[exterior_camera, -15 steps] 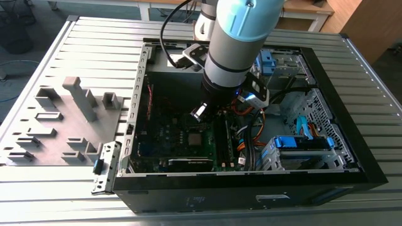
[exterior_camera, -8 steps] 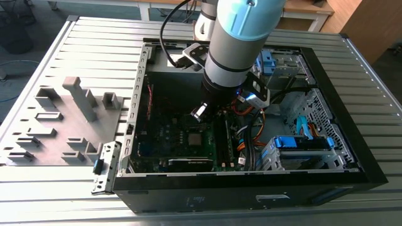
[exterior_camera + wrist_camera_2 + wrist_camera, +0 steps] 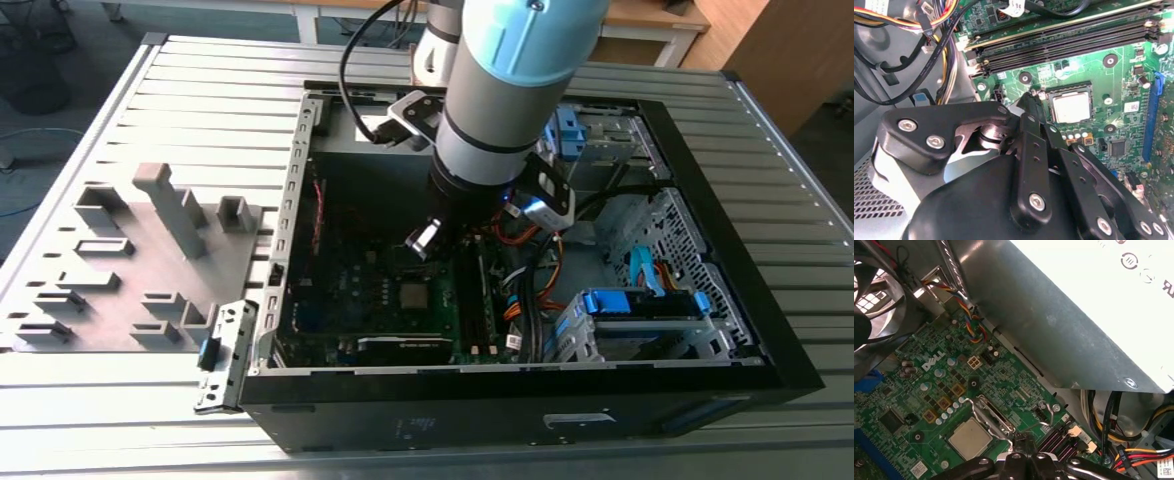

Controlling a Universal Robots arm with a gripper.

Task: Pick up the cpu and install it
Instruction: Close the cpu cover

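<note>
On the slatted bench [image 3: 120, 110], inside the case [image 3: 534, 395]: hovering with end effector [image 3: 1032, 97] pressed together (empty) beside the socket [image 3: 1066, 86] cradling the cpu [image 3: 1071, 107]; judging placement done, calling next for care around the latch [image 3: 991, 416].

Clear space over the cpu [image 3: 1071, 107]; memory slots [image 3: 1064, 42], loose cables [image 3: 970, 320] and metal box [image 3: 1064, 325] close alongside.

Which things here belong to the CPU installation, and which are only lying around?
Job: cpu in its socket; tool near it.
Lying about: memory slots; coloured wires; fan; grey jig outside the case.
</note>
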